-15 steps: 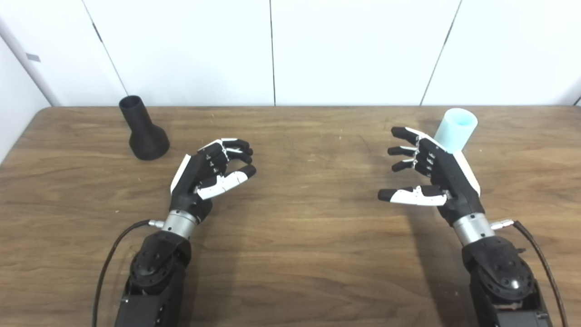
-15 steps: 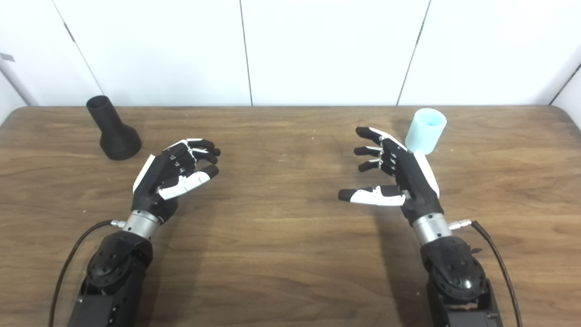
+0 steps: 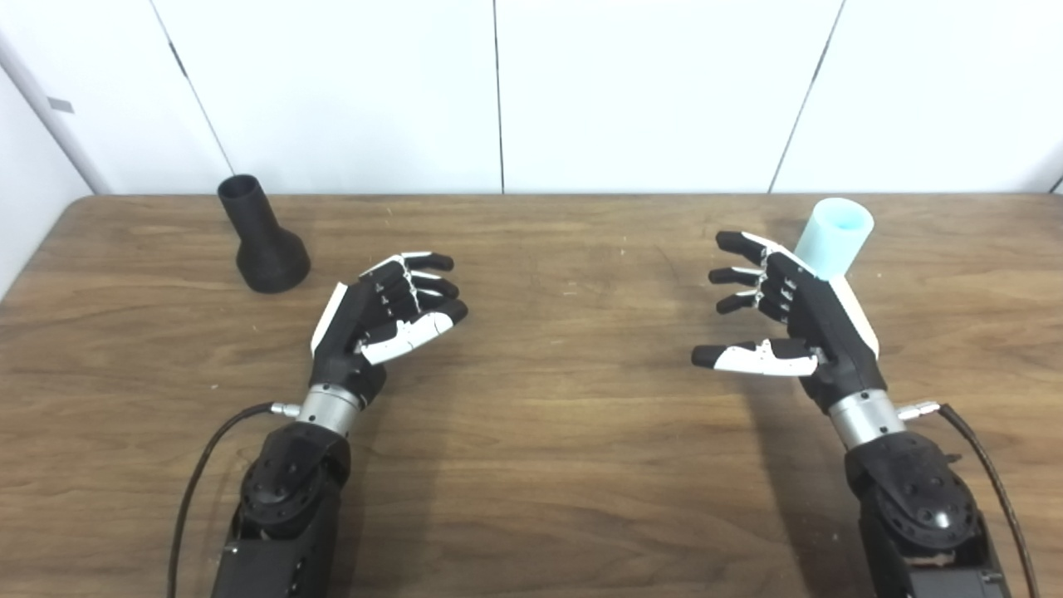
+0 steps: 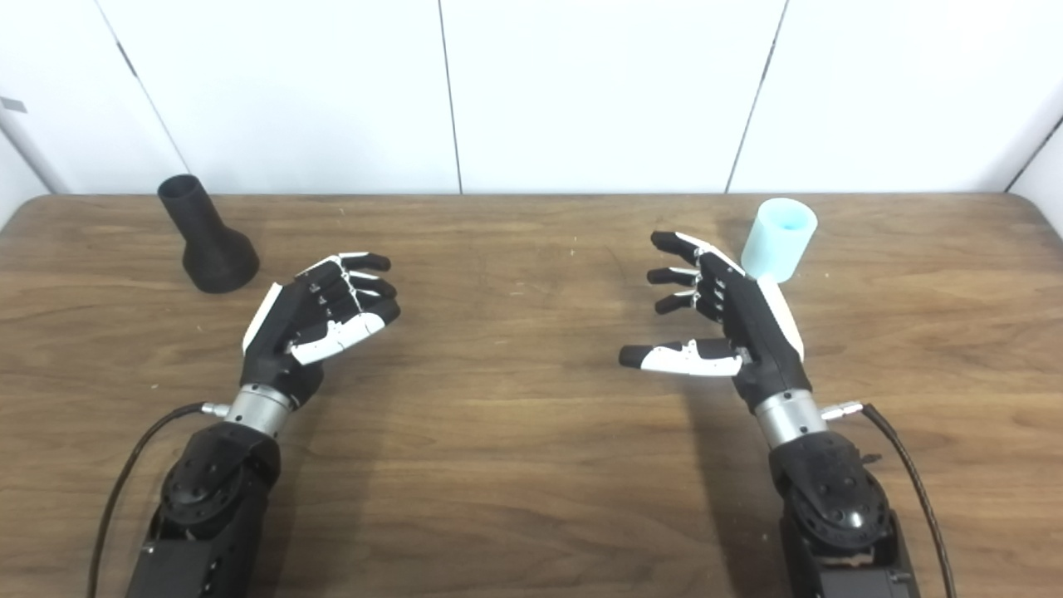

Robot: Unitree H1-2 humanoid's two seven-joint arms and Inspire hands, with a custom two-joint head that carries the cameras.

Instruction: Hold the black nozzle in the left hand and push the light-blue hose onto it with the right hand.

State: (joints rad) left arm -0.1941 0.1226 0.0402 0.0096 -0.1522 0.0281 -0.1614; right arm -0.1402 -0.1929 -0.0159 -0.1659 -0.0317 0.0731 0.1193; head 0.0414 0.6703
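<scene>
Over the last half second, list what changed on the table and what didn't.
Only the left hand changed: its curled fingers have closed further, holding nothing. The right hand stayed open in the same pose. The black flared nozzle still stands on its wide end at the far left of the wooden table, and the light-blue hose piece still stands upright behind the right hand; neither is touched.

paired head cameras, overlooking table

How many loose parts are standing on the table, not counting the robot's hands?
2. The black nozzle stands at the far left, wide end down. The light-blue hose piece stands upright at the far right, just behind the right hand. Nothing seems hidden.
</scene>
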